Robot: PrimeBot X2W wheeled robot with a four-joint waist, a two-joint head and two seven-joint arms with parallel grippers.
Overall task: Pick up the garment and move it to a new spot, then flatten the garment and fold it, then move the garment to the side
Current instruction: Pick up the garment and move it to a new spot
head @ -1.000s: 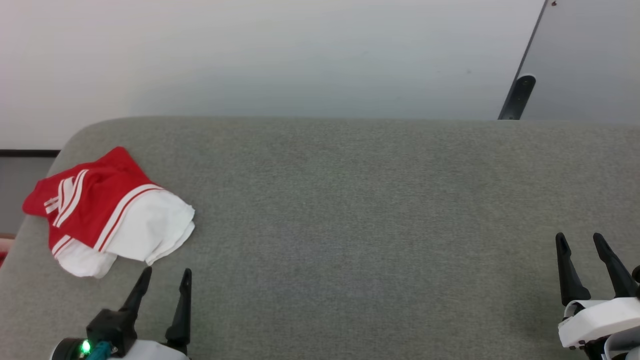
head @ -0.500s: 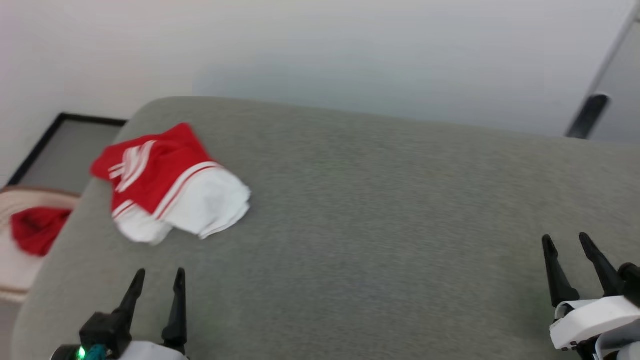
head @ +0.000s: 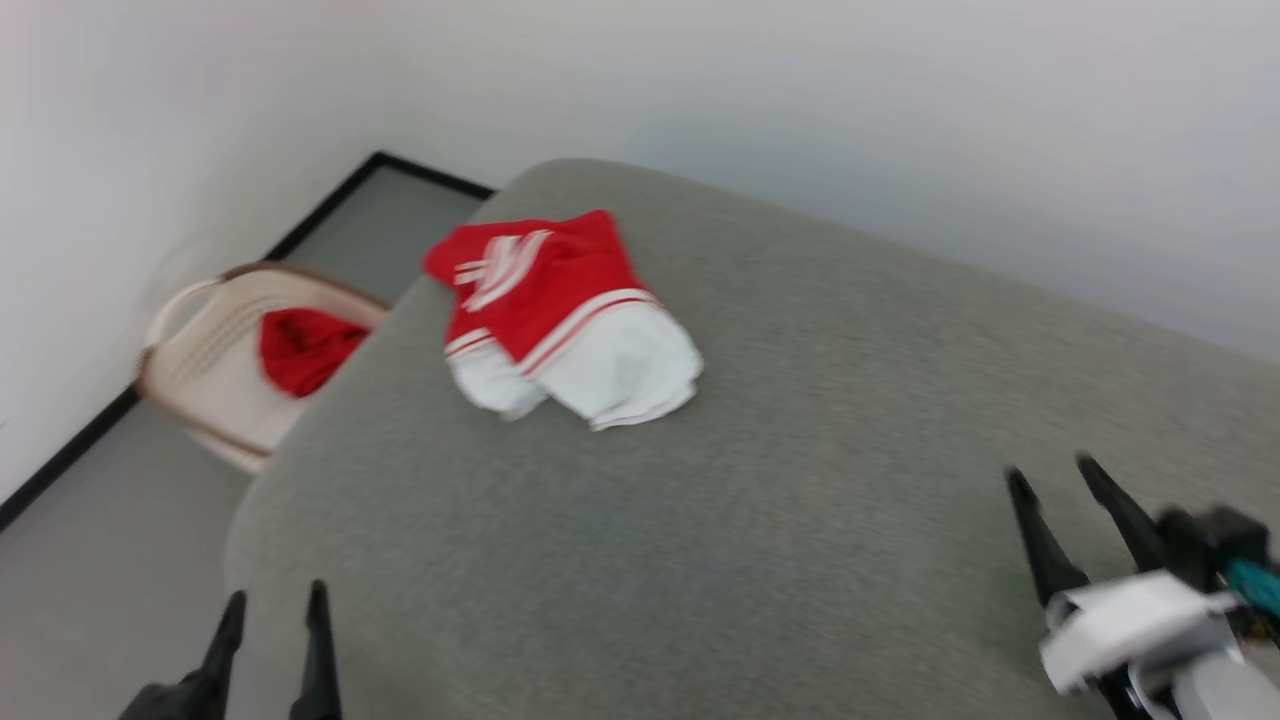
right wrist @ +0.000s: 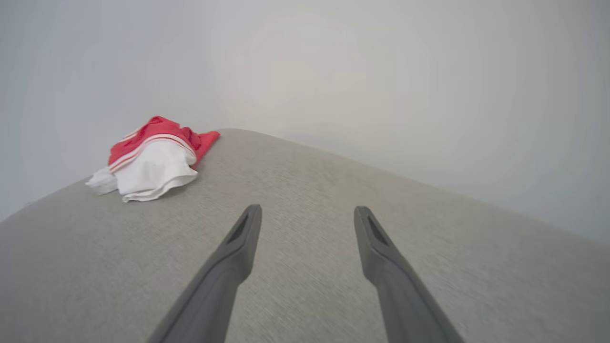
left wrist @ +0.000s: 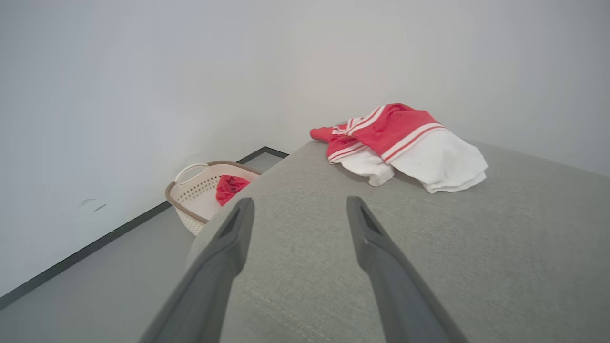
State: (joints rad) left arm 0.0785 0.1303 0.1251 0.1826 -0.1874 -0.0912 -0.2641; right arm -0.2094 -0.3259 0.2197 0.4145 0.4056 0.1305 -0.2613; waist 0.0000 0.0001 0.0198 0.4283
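The garment (head: 560, 315) is a red jersey with white sleeves and striped trim, lying folded in a small bundle near the far left corner of the grey padded table (head: 760, 520). Its number is hidden. The left wrist view has the garment (left wrist: 405, 145) ahead and to the right of the fingers, and the right wrist view has the garment (right wrist: 152, 159) far to the upper left. My left gripper (head: 275, 600) is open at the lower left, over the table's near left edge. At the lower right my right gripper (head: 1052, 472) is open above the table. Both hold nothing.
A beige laundry basket (head: 215, 345) stands on the grey floor left of the table, with another red cloth (head: 300, 345) inside; the basket (left wrist: 200, 188) also shows in the left wrist view. A pale wall runs behind the table, and a black skirting strip (head: 60, 465) lines the floor.
The head camera has swung to the left, bringing the basket and floor into view and shifting the garment toward the picture's middle. The garment itself lies as before. Both grippers stay open.
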